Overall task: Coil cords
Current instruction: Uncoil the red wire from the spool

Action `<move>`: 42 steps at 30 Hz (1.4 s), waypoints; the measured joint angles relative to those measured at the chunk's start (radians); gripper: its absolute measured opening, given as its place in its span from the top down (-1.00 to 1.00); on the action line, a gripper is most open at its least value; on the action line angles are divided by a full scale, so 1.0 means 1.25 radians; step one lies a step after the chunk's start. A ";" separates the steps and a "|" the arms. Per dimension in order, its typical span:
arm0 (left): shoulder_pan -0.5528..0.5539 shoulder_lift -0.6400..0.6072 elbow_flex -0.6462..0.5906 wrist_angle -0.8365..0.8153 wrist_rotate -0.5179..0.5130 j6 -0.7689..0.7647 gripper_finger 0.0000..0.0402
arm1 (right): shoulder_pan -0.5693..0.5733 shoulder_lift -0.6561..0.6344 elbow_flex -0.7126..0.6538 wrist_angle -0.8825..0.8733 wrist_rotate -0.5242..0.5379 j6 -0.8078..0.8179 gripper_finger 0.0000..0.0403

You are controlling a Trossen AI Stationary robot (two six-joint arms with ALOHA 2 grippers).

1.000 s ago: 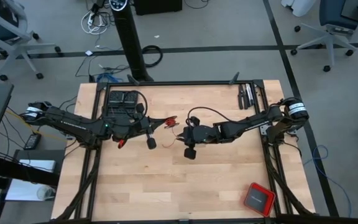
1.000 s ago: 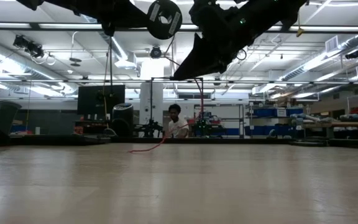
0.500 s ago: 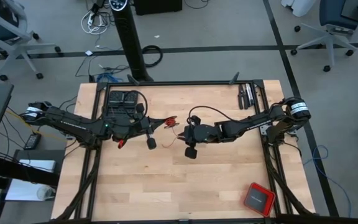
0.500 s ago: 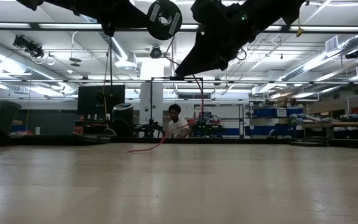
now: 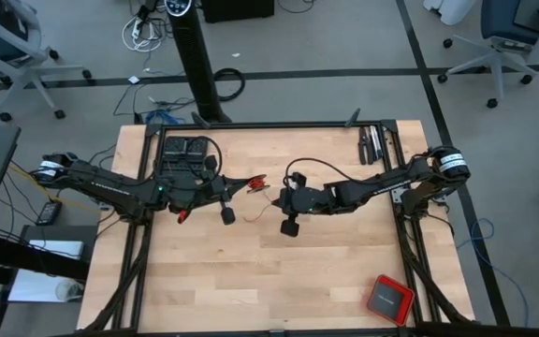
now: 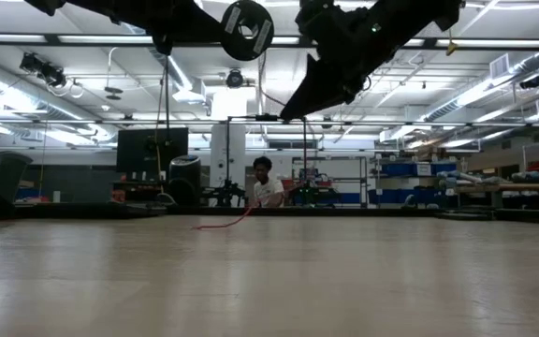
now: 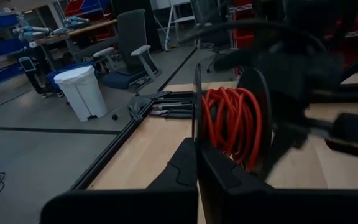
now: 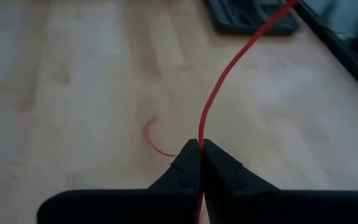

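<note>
The cord [image 7: 232, 124] is a very thin red wire, partly wound as a tight bundle between dark discs just ahead of the left pincer [image 7: 199, 163], whose fingers are pressed together with a thin dark edge of that spool between them; whether they also nip the wire cannot be told. From there a loose length runs over the middle of the tabletop [image 5: 251, 271] to the right pincer [image 8: 200, 151], which is closed on the wire, with a short red tail curling on the wood below. The likely trouble is the wire's thinness: pinched only at the fingertips, it could slide out if the right arm pulls while the left holds the bundle fast, or a hard pull could drag turns off the bundle and undo the coil. The slack strand might also snag on the dark flat device [image 5: 184, 150] at the tabletop's far-left corner. No brand, label or writing can be read in any view.
</note>
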 joint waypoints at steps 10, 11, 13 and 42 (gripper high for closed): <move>0.000 0.000 0.000 -0.024 -0.024 0.003 0.99 | 0.034 -0.157 0.000 -0.164 0.166 0.052 0.99; 0.000 0.000 0.000 -0.029 -0.027 0.003 0.99 | 0.042 -0.169 0.000 -0.164 0.169 0.048 1.00; 0.000 0.000 0.000 -0.034 -0.036 0.003 0.99 | 0.061 -0.189 0.000 -0.151 0.175 0.034 1.00; 0.000 0.000 0.000 -0.008 -0.055 0.003 0.99 | -0.011 -0.148 0.000 -0.309 -0.281 0.209 0.98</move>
